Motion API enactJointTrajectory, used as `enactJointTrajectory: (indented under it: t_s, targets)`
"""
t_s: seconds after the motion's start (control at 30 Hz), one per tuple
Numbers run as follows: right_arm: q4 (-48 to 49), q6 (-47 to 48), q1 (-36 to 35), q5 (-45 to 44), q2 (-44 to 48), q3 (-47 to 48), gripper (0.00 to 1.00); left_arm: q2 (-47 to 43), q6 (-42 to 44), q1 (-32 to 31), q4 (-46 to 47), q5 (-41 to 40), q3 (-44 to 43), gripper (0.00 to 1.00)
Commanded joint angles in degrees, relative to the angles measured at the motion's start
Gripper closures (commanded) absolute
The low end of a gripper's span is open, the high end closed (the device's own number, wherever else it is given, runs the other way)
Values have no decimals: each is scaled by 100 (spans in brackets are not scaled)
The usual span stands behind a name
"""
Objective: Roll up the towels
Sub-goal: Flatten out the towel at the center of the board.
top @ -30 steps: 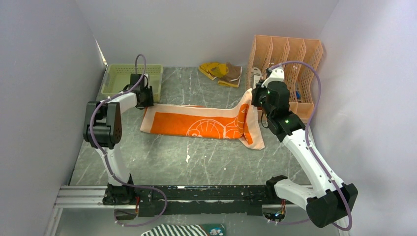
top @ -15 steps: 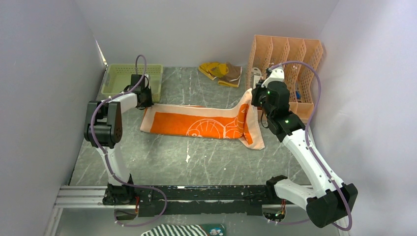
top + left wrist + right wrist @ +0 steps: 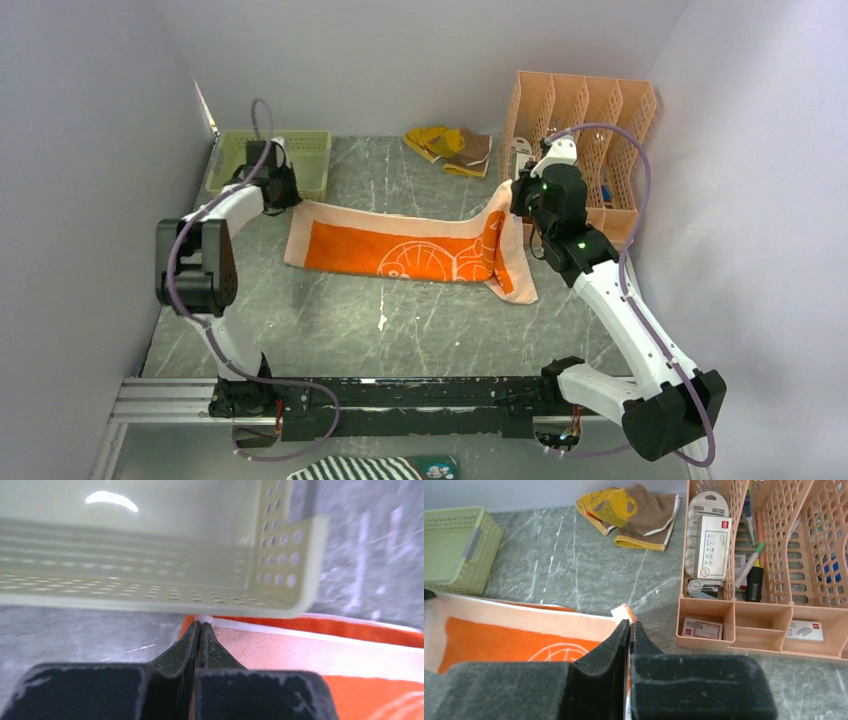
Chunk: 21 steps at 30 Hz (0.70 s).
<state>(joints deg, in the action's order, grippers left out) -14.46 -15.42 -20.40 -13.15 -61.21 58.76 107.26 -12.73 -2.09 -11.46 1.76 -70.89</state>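
The orange towel (image 3: 400,250) with cream border and white print lies stretched across the table's middle; it also shows in the left wrist view (image 3: 320,652) and the right wrist view (image 3: 499,635). My left gripper (image 3: 283,192) is shut on its far left corner (image 3: 202,622), right by the green basket. My right gripper (image 3: 522,200) is shut on its far right corner (image 3: 626,614) and holds that end raised. The yellow towel with brown print (image 3: 450,145) lies crumpled at the back; the right wrist view (image 3: 634,510) shows it too.
A green perforated basket (image 3: 230,160) stands at the back left, its wall just above my left fingertips (image 3: 295,555). A peach desk organizer (image 3: 585,120) with stationery stands at the back right (image 3: 774,555). A striped cloth (image 3: 350,468) lies below the rail.
My left gripper has shut on the towel's left corner and risen a little, lifting that corner. The right gripper holds still.
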Motion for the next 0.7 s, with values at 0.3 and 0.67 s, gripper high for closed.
enactJointTrajectory:
  t_s: [0.3,0.67]
  targets:
    - [523,-91,43,-191,-495,1232,100,-3132,310,976,203,71,-735,93]
    - [289,141,43,-511,296,2075,100,-5508,509,1162,324,-867,-710,93]
